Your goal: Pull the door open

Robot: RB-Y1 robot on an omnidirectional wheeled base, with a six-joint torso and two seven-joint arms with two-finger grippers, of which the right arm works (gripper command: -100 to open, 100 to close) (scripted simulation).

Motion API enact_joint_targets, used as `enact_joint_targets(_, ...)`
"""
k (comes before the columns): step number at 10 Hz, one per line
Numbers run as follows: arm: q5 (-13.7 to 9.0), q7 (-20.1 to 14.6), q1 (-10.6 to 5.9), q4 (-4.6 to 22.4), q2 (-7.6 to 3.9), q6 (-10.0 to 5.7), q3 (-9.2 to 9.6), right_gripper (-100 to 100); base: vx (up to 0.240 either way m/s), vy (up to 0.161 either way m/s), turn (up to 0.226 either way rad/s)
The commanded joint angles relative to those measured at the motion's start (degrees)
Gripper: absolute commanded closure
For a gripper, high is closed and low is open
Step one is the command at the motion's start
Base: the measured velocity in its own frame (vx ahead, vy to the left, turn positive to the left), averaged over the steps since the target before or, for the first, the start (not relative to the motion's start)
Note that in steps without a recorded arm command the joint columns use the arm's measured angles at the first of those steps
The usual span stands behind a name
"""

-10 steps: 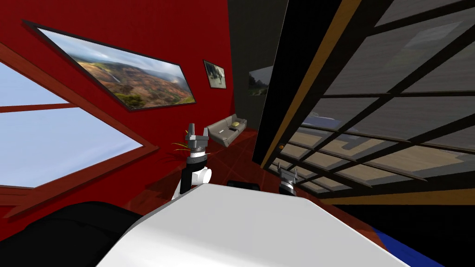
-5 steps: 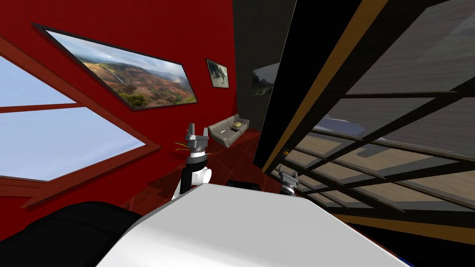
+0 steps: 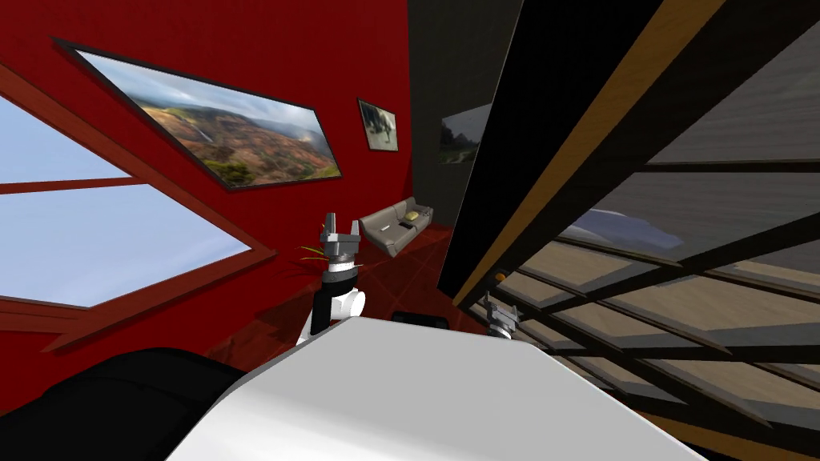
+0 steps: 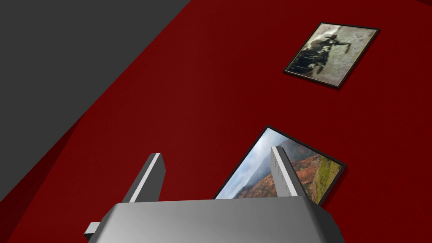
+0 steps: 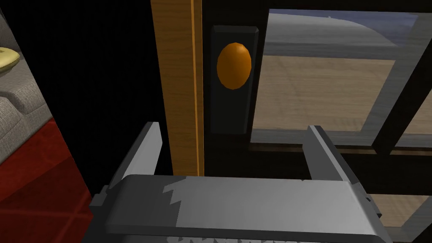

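My right gripper (image 5: pixel 233 126) is hanging wide open, its two fingers gripping nothing, and it is pointing squarely at the door (image 5: pixel 274 160). The orange knob (image 5: pixel 234 65) is sitting beyond the fingertips, not yet between them, on a dark backplate (image 5: pixel 228 109). The plate is lying just beside a wood-coloured strip (image 5: pixel 181 84) that is running along the door's edge, and glass panes in dark bars are spreading away on the knob's other side. From my head, the same gripper (image 3: pixel 500 314) is showing low and near the knob (image 3: pixel 500 277). I am judging this as the approach: I am lining up for the grasp, and the pull is not yet begun. The next move is calling for me to carry the hand forward until the knob is lying centred between the fingers, close firmly on it, then draw back along the door's swing. My left gripper (image 3: pixel 339 228) is standing raised at my left front, open and empty.
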Motion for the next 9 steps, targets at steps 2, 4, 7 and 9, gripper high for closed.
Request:
enact_joint_targets(2, -0.6, -1.0, 0.08, 1.0, -0.04, -0.54, 0.42, -100, 0.118, -0.057, 0.045)
enact_joint_targets(4, -0.8, -3.6, -0.21, 2.6, -1.69, -0.64, 0.18, -100, 0.122, 0.006, 0.005)
enact_joint_targets(7, -0.9, -7.3, -0.67, 5.0, -4.22, -0.57, -0.26, -100, 0.128, 0.014, 0.005)
enact_joint_targets(9, -1.0, -9.2, -0.91, 6.3, -5.54, -0.54, -0.49, -100, 0.120, -0.010, 0.005)
